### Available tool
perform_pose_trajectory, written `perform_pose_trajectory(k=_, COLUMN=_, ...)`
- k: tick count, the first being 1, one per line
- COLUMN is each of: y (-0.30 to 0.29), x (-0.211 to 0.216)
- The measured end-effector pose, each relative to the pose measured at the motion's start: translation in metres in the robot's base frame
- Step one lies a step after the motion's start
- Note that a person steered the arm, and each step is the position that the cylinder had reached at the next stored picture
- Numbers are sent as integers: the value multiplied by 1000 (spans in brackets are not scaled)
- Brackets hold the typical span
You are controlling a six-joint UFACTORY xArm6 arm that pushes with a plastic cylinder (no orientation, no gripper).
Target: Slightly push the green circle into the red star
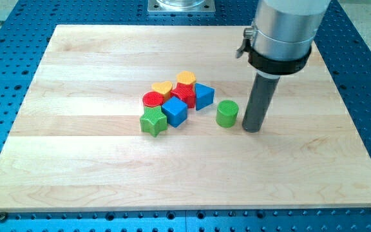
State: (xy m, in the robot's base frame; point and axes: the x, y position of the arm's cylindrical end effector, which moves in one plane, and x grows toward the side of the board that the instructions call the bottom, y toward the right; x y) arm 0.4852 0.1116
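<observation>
One green circle stands alone, apart from the cluster at the view's left. My tip sits just beside it on the view's right; contact not resolvable. No fingers here, only a bare rod holding nothing. Red star lies up-left of the circle, with the blue triangular block partly between them. A straight leftward push would likely meet the blue cube instead. Plan: shift tip toward the circle's lower right, push short and slow up-left, and stop at first contact.
</observation>
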Motion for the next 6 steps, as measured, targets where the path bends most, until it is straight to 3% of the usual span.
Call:
perform_pose_trajectory(k=1, y=-24, x=0)
perform_pose_trajectory(k=3, y=-8, x=-18)
perform_pose_trajectory(k=6, y=-55, x=-18)
